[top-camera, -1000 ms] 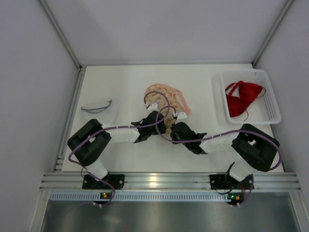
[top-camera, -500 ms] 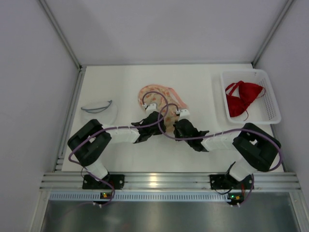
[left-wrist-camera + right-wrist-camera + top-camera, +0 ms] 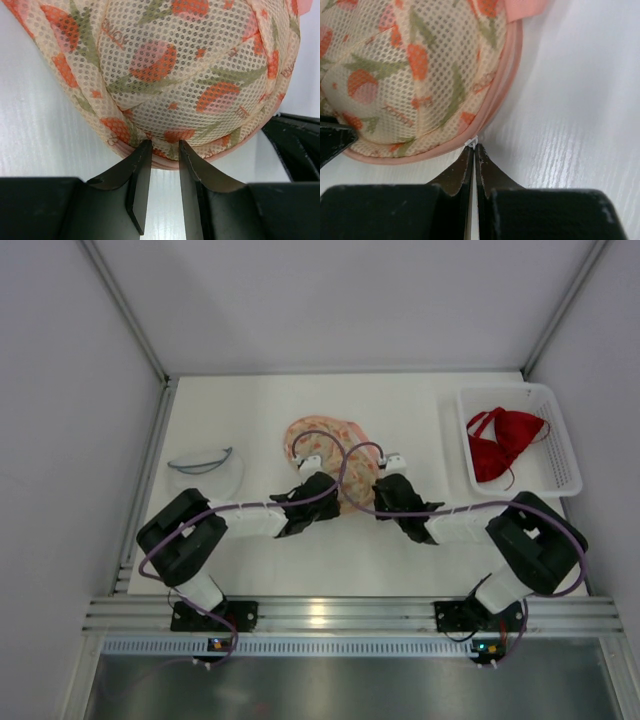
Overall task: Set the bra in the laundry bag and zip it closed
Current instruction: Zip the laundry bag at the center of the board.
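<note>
The laundry bag [image 3: 325,440] is a domed mesh pouch with an orange and green floral print and a pink zipper rim, lying mid-table. It fills the left wrist view [image 3: 200,75] and the right wrist view [image 3: 410,75]. My left gripper [image 3: 165,145] is part open at the near rim of the bag [image 3: 333,490]. My right gripper [image 3: 474,146] is shut on the small white zipper pull [image 3: 471,142] at the bag's right side [image 3: 375,480]. Pinkish patches show through the mesh; I cannot tell what is inside. A red bra [image 3: 500,440] lies in a white basket [image 3: 560,480] at the right.
A clear plastic piece [image 3: 205,468] lies on the table to the left of the arms. The enclosure's walls stand close on both sides and at the back. Purple cables loop over both wrists above the bag.
My right gripper has slid right and away along the bag's rim with the zipper pull. The bag has drawn in to a rounder dome. The left gripper has held its place.
</note>
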Robot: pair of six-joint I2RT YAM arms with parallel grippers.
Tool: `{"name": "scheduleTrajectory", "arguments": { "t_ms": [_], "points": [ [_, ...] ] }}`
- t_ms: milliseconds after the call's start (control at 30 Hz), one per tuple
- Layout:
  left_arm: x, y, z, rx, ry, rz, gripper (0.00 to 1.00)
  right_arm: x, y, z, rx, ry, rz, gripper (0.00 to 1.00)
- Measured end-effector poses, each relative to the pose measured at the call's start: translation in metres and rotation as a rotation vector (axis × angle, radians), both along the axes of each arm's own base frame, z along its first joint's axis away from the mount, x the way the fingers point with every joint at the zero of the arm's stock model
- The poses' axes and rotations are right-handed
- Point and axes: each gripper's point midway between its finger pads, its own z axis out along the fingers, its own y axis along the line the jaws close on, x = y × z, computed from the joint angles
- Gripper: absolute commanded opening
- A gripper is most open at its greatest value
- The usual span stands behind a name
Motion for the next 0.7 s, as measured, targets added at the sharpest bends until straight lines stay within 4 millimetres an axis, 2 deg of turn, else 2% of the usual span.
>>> {"name": "scheduleTrajectory", "arguments": {
  "t_ms": [233, 533, 700],
  "points": [
    [0.001, 0.021, -0.001, 0.029, 0.014, 0.027, 0.35, 0.008, -0.007, 0.0, 0.014, 0.008, -0.003, 0.0],
    [0.02, 0.049, -0.001, 0.019, 0.044, 0.085, 0.35, 0.0, 0.007, 0.001, 0.09, 0.023, 0.047, 0.0],
    [0.034, 0.068, 0.001, 0.033, 0.042, 0.116, 0.35, -0.013, 0.019, 0.002, 0.127, 0.021, 0.074, 0.0]
  ]
}}
